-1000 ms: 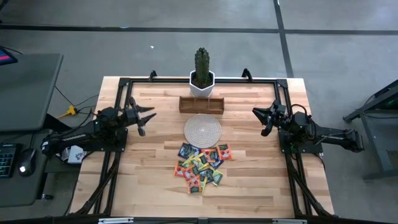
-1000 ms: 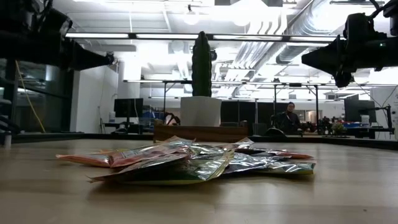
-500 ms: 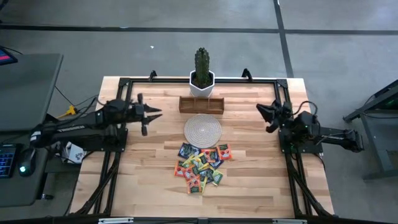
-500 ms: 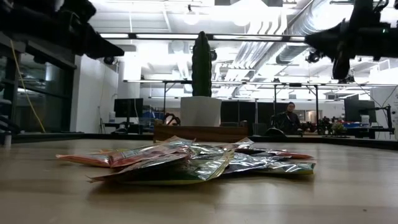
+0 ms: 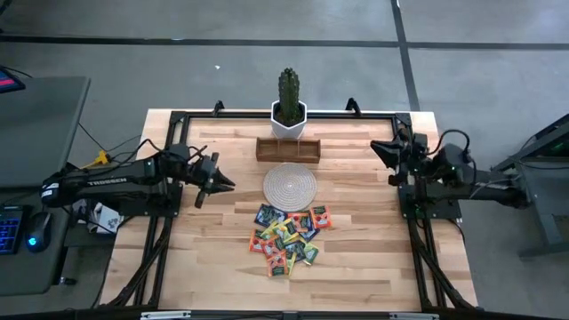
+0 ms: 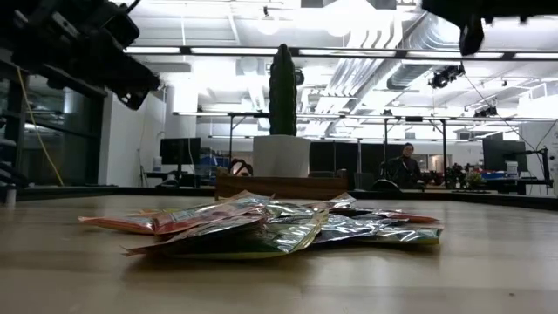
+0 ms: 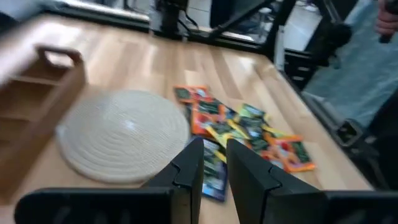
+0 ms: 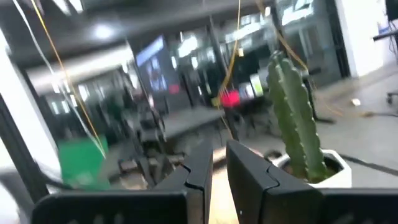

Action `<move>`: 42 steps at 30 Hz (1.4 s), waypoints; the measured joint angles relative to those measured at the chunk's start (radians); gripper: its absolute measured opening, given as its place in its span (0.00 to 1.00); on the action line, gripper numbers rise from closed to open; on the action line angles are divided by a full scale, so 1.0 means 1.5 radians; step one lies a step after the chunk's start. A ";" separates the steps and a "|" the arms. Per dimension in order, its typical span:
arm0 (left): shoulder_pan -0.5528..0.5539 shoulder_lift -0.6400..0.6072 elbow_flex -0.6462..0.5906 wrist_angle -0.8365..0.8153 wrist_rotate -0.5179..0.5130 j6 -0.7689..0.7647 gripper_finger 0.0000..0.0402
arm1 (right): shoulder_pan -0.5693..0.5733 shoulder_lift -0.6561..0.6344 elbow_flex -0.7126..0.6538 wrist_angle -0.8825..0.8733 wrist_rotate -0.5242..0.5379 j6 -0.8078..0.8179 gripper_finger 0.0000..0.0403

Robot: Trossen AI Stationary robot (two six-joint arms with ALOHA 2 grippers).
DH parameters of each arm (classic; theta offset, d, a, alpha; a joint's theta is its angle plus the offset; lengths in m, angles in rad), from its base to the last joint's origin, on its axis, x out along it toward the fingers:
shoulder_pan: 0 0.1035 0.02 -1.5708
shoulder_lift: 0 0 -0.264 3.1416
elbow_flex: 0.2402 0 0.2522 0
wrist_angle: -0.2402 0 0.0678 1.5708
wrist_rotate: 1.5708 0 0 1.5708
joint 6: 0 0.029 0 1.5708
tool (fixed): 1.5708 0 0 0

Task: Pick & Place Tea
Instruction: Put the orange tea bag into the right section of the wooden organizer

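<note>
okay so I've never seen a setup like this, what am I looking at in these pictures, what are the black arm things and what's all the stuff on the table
These are four camera views of one robot with two dark arms at a wooden table.

The overhead picture shows it all: the left gripper reaches in toward the middle, and the right gripper rises near the table's far right corner. One picture is taken level with the tabletop. The other two come from cameras on each wrist, looking out past that arm's own two fingers.

On the table lie a pile of small colourful tea bags, a round woven mat, a small wooden tray behind it and a potted cactus at the far edge.

Both grippers have their fingers nearly together with a narrow gap, and neither holds anything.
</note>
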 joint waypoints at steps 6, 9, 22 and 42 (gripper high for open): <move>-0.095 0.031 -0.033 0.058 -0.046 -0.057 0.17 | 0.019 0.209 0.218 -0.227 -0.024 -0.032 0.11; -0.161 0.072 -0.044 0.111 -0.089 -0.088 0.17 | 0.026 0.303 0.305 -0.333 -0.028 -0.028 0.11; -0.426 0.391 -0.043 0.427 -0.332 -0.143 0.17 | 0.032 0.515 0.429 -0.427 -0.160 0.031 0.11; -0.566 0.845 0.333 0.287 -0.551 -0.290 0.17 | 0.165 0.655 0.428 -0.451 -0.104 0.091 0.02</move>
